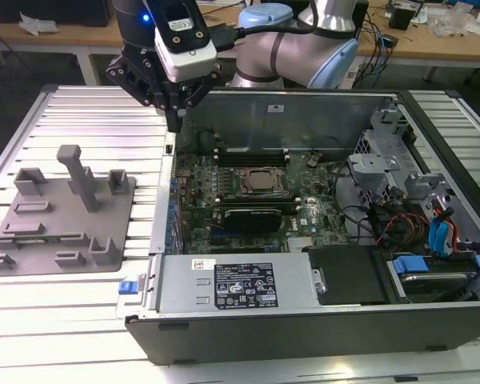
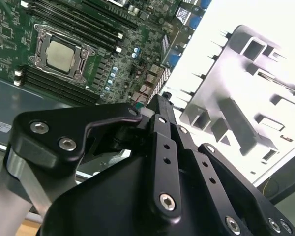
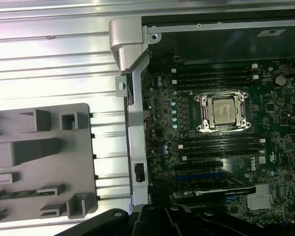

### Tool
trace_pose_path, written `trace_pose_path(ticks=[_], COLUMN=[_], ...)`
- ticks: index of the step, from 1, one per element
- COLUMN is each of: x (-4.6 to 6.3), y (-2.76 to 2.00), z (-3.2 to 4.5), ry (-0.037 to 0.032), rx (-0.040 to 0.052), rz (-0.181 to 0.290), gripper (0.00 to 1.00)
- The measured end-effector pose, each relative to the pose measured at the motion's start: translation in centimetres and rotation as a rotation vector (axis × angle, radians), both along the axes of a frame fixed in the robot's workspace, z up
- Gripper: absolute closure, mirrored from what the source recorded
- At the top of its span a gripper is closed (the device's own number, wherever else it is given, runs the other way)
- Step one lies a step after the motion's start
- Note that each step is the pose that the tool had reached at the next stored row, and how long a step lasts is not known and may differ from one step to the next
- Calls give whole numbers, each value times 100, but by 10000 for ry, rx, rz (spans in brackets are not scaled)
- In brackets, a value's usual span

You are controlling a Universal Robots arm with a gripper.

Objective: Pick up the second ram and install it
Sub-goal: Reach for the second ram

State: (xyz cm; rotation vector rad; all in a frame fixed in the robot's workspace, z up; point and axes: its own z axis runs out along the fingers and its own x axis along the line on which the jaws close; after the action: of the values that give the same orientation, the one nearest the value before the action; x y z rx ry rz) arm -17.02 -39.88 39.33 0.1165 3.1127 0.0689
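Observation:
A thin dark-green stick, which looks like the second ram (image 3: 24, 193), lies flat in a long slot of the grey fixture (image 3: 44, 147) beside the computer case. My gripper (image 1: 176, 120) hangs above the case's side wall (image 1: 162, 200), between the fixture and the motherboard (image 1: 304, 172). It is well apart from the stick. In the second wrist view my gripper (image 2: 160, 101) has its fingers drawn together, with nothing visible between them. Dark memory slots (image 3: 219, 145) run on both sides of the processor (image 3: 225, 110).
The open case holds a black card (image 1: 256, 216), a power supply (image 1: 232, 280), cables and drive cages (image 1: 432, 216) on the exterior view's right. The fixture's tall grey post (image 1: 78, 172) stands near the gripper's path. Ribbed metal table (image 1: 88, 104) surrounds both.

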Motion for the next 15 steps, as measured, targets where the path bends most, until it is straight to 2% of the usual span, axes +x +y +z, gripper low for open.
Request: trace_pose_path(ticks=[10, 15], x=[-174, -319], y=[0, 0], z=[-1, -2], ry=[0, 0], rx=[0, 0], rz=[0, 0], gripper=[92, 92])
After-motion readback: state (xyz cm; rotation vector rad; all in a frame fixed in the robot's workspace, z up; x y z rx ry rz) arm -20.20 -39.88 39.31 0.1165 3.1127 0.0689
